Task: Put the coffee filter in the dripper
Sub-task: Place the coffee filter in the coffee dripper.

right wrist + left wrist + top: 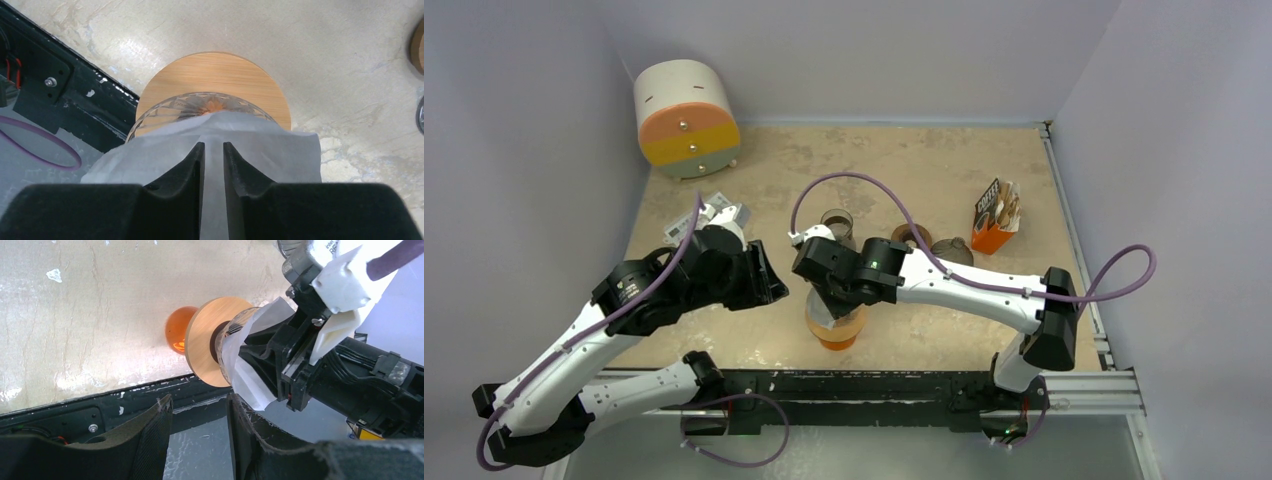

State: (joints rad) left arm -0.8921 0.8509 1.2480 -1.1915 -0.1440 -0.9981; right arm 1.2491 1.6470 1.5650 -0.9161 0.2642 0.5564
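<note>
Under the right claw (pixel 213 148), the white paper filter (pixel 282 150) sits in the clear glass dripper (pixel 165 107), on top of the orange cup (pixel 178 331).

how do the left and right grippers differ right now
The left gripper is open and empty; the right gripper has its fingers nearly together against the coffee filter, though whether it pinches the paper is unclear. The left is off to the side of the dripper; the right is directly over it. Both have black fingers.
</note>
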